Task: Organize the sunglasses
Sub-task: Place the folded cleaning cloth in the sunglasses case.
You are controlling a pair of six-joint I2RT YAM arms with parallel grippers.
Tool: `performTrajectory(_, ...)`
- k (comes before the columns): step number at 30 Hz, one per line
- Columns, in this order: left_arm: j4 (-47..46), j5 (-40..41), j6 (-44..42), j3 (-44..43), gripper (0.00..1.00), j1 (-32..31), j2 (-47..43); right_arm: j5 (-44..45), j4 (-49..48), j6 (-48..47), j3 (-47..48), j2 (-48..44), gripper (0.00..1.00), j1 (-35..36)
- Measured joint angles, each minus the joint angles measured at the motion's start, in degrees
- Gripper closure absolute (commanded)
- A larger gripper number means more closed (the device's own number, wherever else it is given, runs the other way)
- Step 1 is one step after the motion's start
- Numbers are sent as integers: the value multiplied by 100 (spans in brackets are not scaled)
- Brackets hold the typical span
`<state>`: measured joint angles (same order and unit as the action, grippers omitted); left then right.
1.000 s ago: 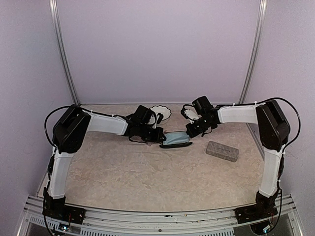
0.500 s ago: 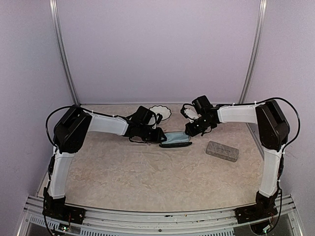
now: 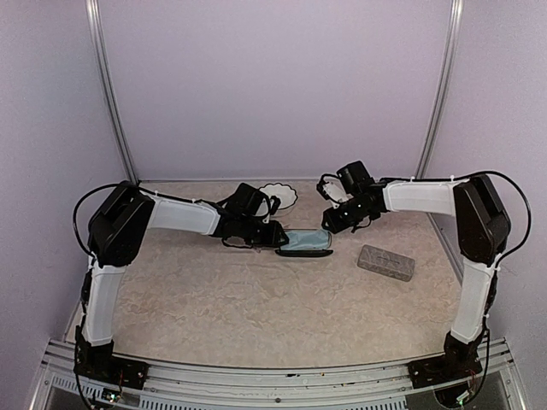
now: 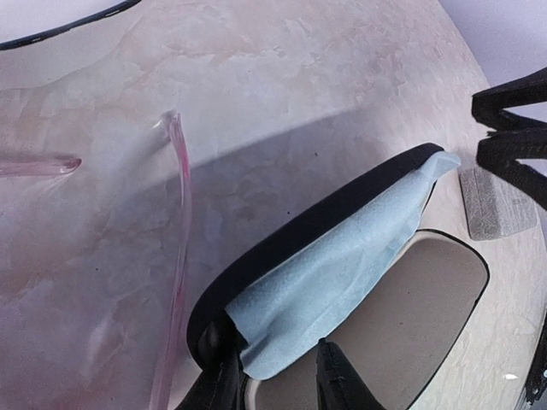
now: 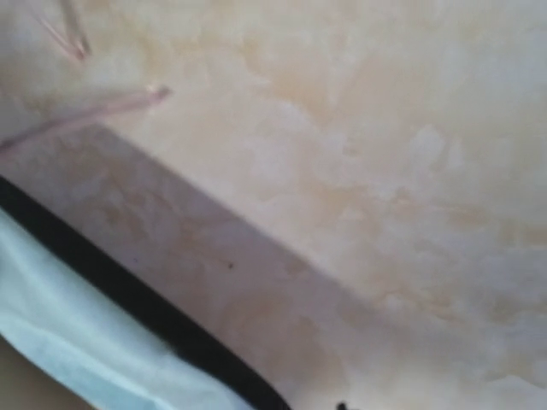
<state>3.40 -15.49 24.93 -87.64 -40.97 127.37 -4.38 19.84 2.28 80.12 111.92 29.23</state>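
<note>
Sunglasses [image 4: 178,256] not yet cased, beside black case [image 4: 299,235]; left gripper [image 4: 278,377] spread at rim, right gripper [image 3: 329,219] unreadable; next likely frame pickup.

Table: we see a beige marbled top [image 3: 256,299].
Centre, toward the back: a black oblong glasses case [image 3: 305,243] lies open on it, with a pale blue cloth [image 4: 333,282] lying inside it.
Just left of the case: the thin arms of the pinkish clear glasses [image 4: 179,256] rest on the surface.
Right: a grey speckled case [image 3: 385,262], well apart from the black one.
Back edge: a white scalloped bowl [image 3: 279,195], black-rimmed.
</note>
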Motion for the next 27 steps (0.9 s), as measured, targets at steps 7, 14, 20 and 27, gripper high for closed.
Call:
performTrajectory(7,17,127,15,179,67,-61,-289,4,-33,221,-98,-463,82,192)
performTrajectory(14,35,350,61,625,68,-70,-1093,-678,-254,748,-457,-511,100,374)
performTrajectory(20,57,566,151,1178,65,-35,-2035,-975,-612,1104,-612,-299,100,404)
performTrajectory(27,199,789,184,1550,59,138,-2798,-896,-859,1303,-616,151,100,404)
